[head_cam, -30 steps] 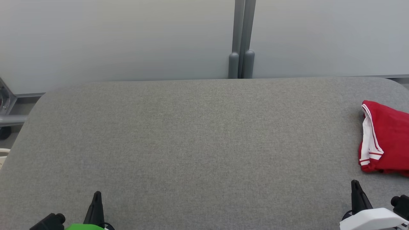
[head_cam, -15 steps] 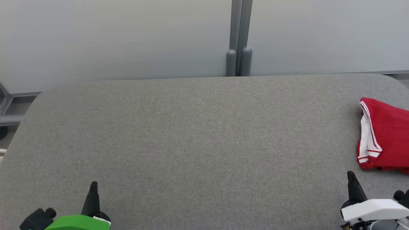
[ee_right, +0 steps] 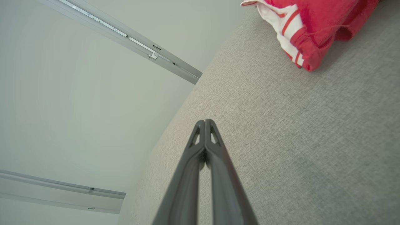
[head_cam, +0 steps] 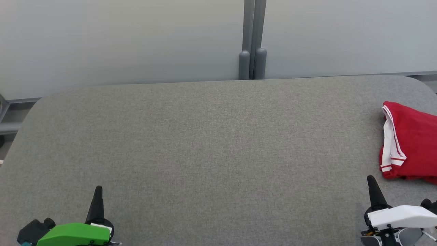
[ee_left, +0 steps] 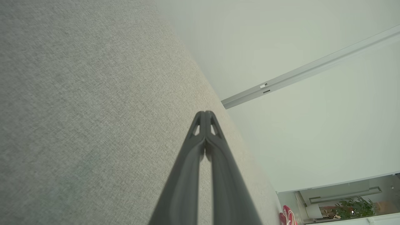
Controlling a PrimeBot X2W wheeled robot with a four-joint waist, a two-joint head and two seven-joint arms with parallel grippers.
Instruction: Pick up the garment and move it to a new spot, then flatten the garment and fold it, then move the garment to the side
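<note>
You see the red garment (head_cam: 411,143) at about 3 o'clock in the head view. It lies folded on the grey padded table (head_cam: 205,143), close to the table's right end, and the picture's edge cuts it off. Its white trim with thin red stripes faces 9 o'clock, toward the middle of the table. Whether it is folded neatly you cannot tell from here.

Your left gripper (head_cam: 98,190) sits at 7 o'clock in that view, with a green cover (head_cam: 73,234) on its wrist. Its two dark fingers are pressed together into one point aimed at 12 o'clock, and they hold nothing. The left wrist view shows the same: the fingertips meet with no gap over bare grey fabric, and a sliver of red cloth shows far off at 5 o'clock.

Your right gripper (head_cam: 371,180) sits at 5 o'clock in the head view, with a white cover (head_cam: 401,216) on its wrist. Its fingers are likewise pressed tight together and empty. The garment lies near it at about 1 o'clock from the tip, apart from it and not touching. In the right wrist view the striped hem lies at 1 o'clock, against the top edge.

Behind the table, at 12 o'clock, stand pale wall panels (head_cam: 119,41) joined by a grey upright post (head_cam: 252,37).
</note>
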